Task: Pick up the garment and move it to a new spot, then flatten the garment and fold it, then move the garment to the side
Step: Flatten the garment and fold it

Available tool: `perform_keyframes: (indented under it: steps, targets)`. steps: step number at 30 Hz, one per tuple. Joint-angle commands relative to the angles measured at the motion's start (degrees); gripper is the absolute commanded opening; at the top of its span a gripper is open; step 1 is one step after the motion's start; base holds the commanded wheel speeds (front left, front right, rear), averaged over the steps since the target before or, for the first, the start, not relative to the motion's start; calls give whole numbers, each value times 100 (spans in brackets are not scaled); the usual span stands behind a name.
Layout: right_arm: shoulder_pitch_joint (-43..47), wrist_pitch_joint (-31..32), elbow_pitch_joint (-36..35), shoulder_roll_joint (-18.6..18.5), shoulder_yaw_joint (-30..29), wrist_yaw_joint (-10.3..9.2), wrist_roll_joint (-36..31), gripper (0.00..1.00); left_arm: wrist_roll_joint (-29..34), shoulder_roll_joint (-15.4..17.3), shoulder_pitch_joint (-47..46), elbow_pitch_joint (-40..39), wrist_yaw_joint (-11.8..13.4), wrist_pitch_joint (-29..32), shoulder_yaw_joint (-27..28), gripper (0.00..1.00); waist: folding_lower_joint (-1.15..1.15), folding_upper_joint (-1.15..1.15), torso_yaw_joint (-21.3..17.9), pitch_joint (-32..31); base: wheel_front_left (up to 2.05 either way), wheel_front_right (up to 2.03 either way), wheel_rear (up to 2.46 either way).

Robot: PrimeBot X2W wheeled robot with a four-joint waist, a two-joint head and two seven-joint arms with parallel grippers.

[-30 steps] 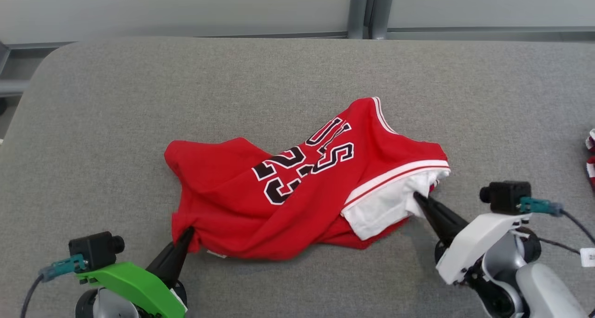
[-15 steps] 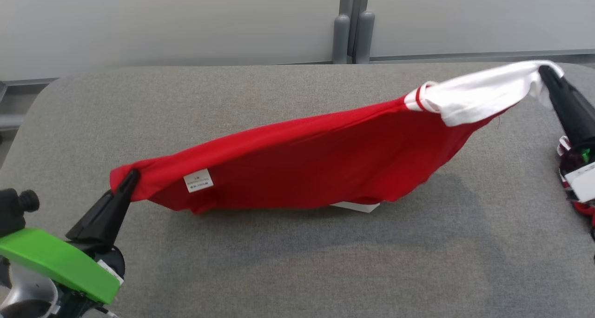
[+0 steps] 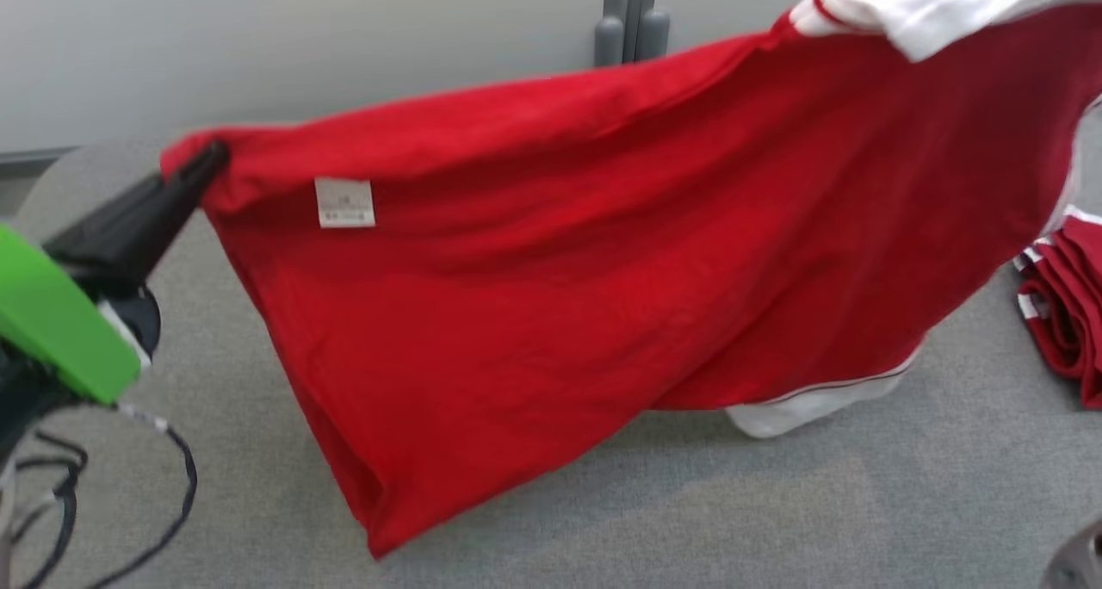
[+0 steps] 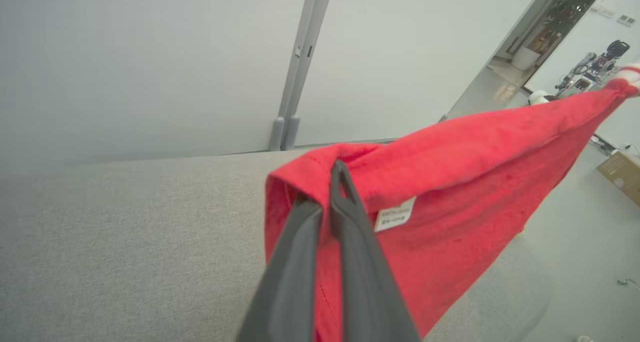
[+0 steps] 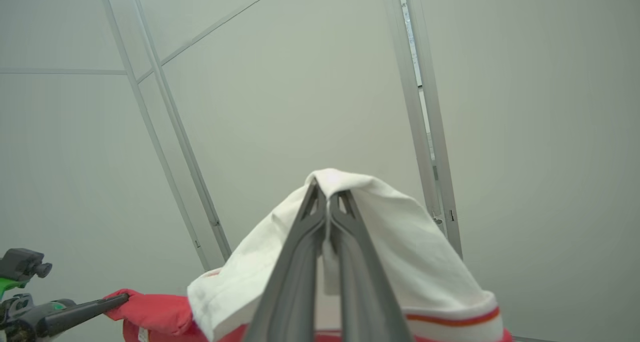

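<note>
The garment (image 3: 603, 244), a red jersey with white sleeves and trim, hangs stretched in the air above the grey padded table (image 3: 775, 503). My left gripper (image 3: 211, 154) is shut on its red corner at the left, next to a small white label (image 3: 344, 201). The left wrist view has the fingers (image 4: 345, 217) pinching that red fold (image 4: 440, 182). My right gripper (image 5: 327, 194) is shut on the white sleeve (image 5: 380, 232), held high against the wall panels. The garment's lower hem (image 3: 801, 404) hangs just above the table.
A pile of other red and white garments (image 3: 1063, 313) lies at the table's right edge. Grey wall panels with a post (image 3: 628, 21) stand behind the table. Black cables (image 3: 103, 503) hang by my left arm.
Both grippers have lifted the garment from a crumpled heap on the table into the air, stretching it wide between them. The head camera has tilted up too.
</note>
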Motion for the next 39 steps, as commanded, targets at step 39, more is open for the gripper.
perform_keyframes:
  steps: [39]
  targets:
    - [-5786, -3933, 6611, 697, 671, 2, -2595, 0, 2348, -1332, -6479, 7038, -1031, -4965, -1938, 0, 0, 69, 126, 4358, 0, 0, 0]
